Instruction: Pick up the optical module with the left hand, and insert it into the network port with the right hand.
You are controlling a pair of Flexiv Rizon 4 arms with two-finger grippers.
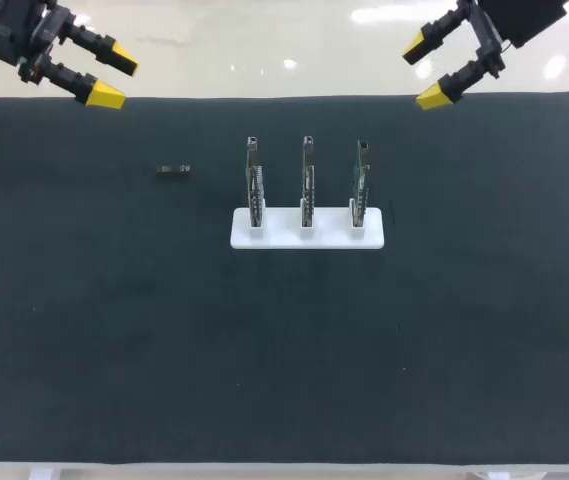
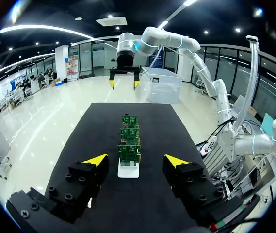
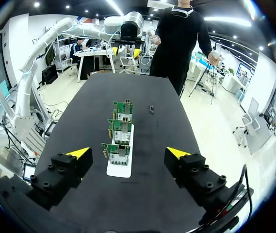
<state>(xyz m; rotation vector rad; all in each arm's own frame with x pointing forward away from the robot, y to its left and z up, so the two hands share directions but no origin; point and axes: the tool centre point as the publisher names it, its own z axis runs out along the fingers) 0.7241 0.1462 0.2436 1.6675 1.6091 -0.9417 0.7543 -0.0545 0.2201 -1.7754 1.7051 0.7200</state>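
Head view has the optical module (image 1: 173,170) lying left of the central white stand (image 1: 307,238), with the left gripper (image 1: 112,78) upper left and the right gripper (image 1: 422,71) upper right, both spread wide and empty.

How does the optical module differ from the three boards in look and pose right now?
The module is small and dark; the boards are taller and green. The module lies flat on the mat; the boards stand upright in a white base. The module sits alone, left of the base; the boards form a row of three. Shared: neither is held; the left gripper and right gripper hang at the far edge, jaws open.
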